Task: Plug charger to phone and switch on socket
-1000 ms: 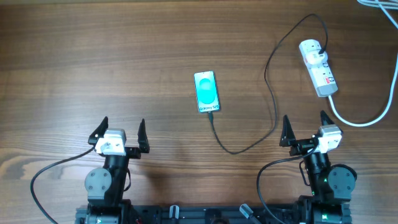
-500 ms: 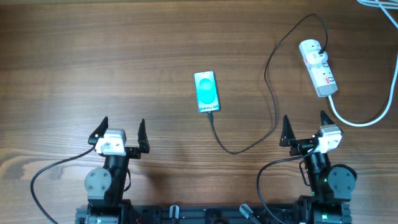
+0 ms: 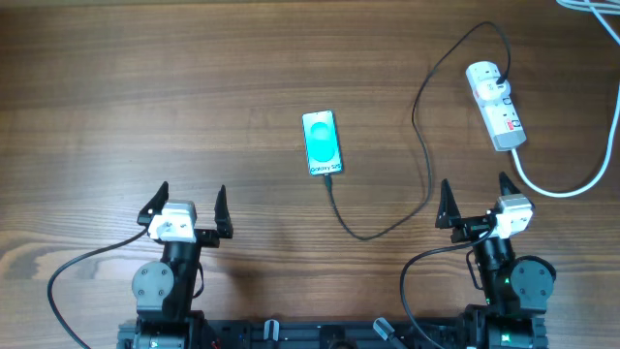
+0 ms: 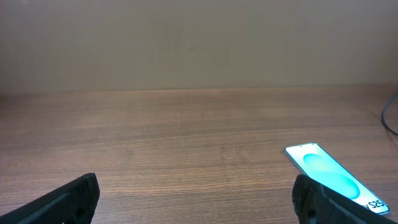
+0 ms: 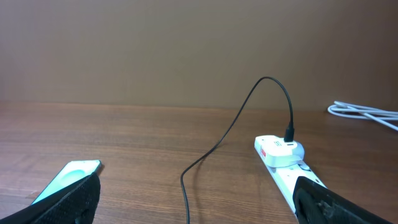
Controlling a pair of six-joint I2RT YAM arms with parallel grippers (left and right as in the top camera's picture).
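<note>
The phone [image 3: 323, 143] lies flat mid-table, cyan screen up; it also shows in the left wrist view [image 4: 333, 176] and the right wrist view [image 5: 65, 177]. The black charger cable [image 3: 423, 145] runs from the phone's near end in a loop to its white plug [image 3: 490, 80], seated in the white socket strip [image 3: 498, 109]; cable [image 5: 214, 146] and strip [image 5: 289, 167] show in the right wrist view. My left gripper [image 3: 188, 207] is open and empty near the front left. My right gripper [image 3: 475, 202] is open and empty near the front right, below the strip.
The socket's thick white cord [image 3: 581, 174] curves along the right edge of the table. More white cord [image 3: 591, 15] lies at the far right corner, also visible in the right wrist view [image 5: 364, 114]. A plain wall stands behind the table.
</note>
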